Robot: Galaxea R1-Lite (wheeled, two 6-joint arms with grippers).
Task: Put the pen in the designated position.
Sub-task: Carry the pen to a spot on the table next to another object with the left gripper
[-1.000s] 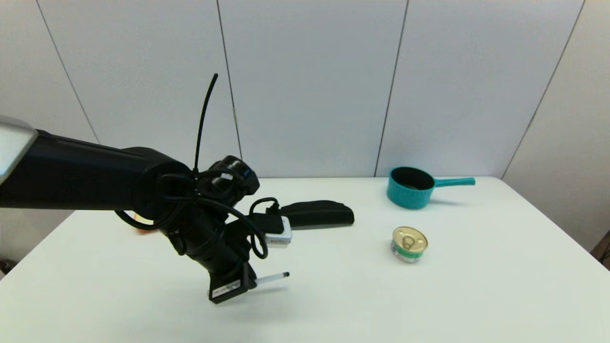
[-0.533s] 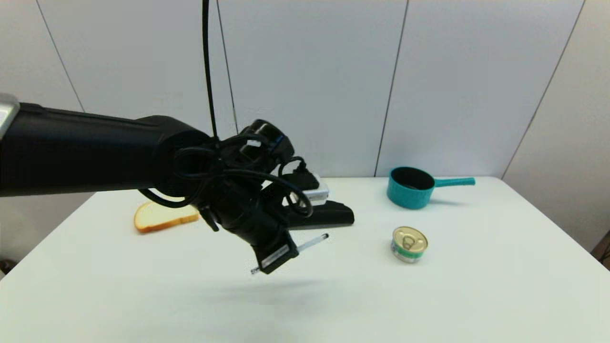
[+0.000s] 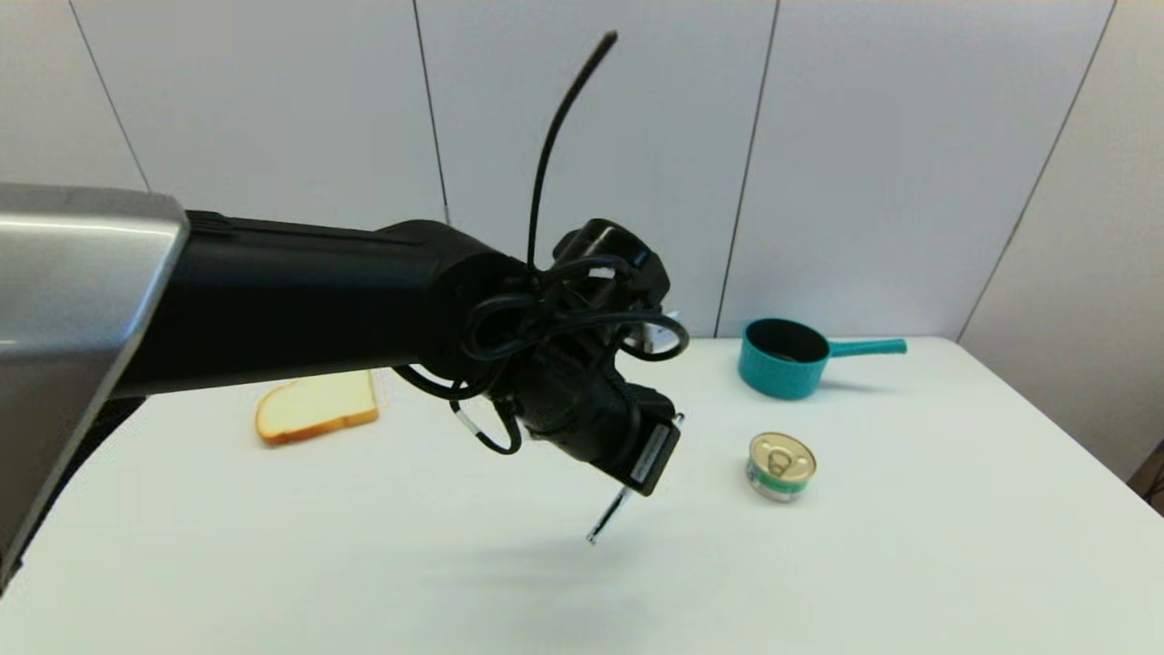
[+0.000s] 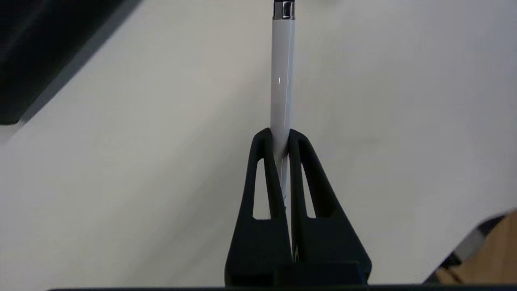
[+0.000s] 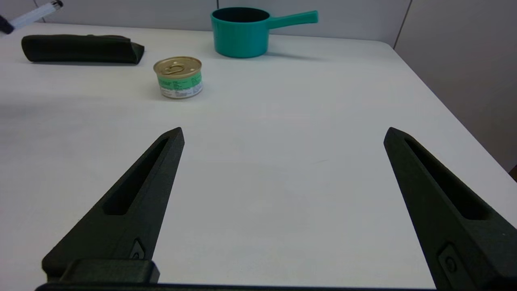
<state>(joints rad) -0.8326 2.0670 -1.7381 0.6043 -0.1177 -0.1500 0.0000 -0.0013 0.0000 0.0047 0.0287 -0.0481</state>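
Both tool fingers (image 4: 266,161) pinch pen (image 4: 281,81) aloft.

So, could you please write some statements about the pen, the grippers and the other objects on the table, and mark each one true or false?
1. The left gripper is shut on the slim white pen. True.
2. The pen lies flat on the white table. False: it hangs above it, tilted.
3. The right gripper is open and holds nothing. True.
4. The small gold-lidded tin can stands inside the teal saucepan. False: it stands apart, on the table.
5. The bread slice lies on the table. True.
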